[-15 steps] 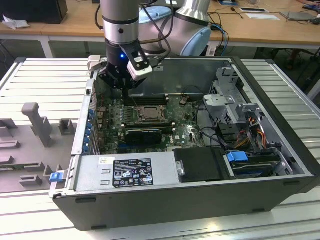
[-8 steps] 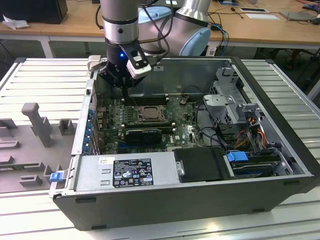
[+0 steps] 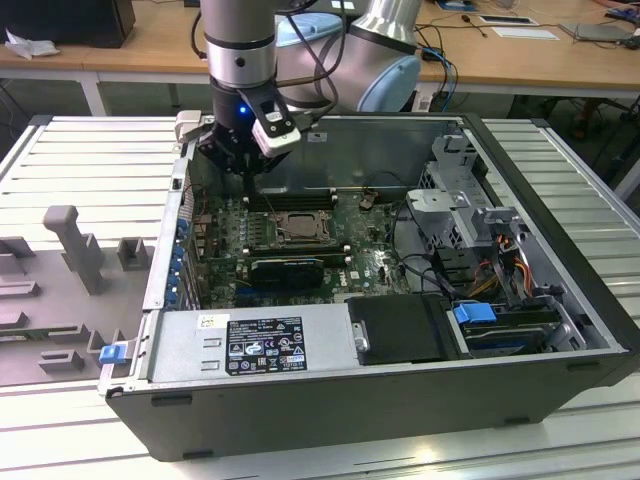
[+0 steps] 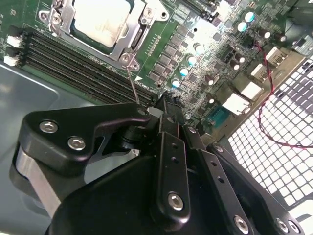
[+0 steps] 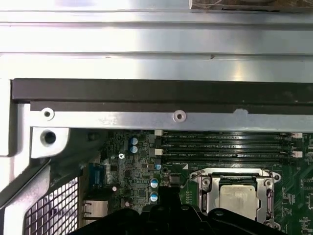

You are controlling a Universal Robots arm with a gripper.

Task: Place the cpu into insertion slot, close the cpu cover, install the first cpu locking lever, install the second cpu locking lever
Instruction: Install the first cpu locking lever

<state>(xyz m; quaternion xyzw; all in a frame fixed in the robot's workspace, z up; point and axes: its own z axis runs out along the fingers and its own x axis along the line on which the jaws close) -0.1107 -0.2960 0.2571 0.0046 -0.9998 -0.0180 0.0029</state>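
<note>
We see the end effector low inside the open computer case, over the far-left part of the green board as the exterior view has it. In the second wrist view its fingers look drawn together at the tip of the end effector. A thin locking lever runs from a pivot at the socket's corner up to that tip, but we cannot tell whether the rod is actually pinched or only touched. The cpu lies just beside the end effector, nearer and toward the exterior view's right. It is seated in the insertion slot, and the cpu cover lies flat around its pale face. The first wrist view shows the cpu framed the same way. The memory slots run along the far side of the socket, between it and the case's far wall. A long black card sits on the socket's near side. Nearer still, the case holds a grey labelled box and a black drive box. On the right are drive bays with a blue latch and bundled cables. The perforated back panel stands close to the end effector, so there is little room on that side, while the case is open above. The case rests on a slatted metal table.
</note>
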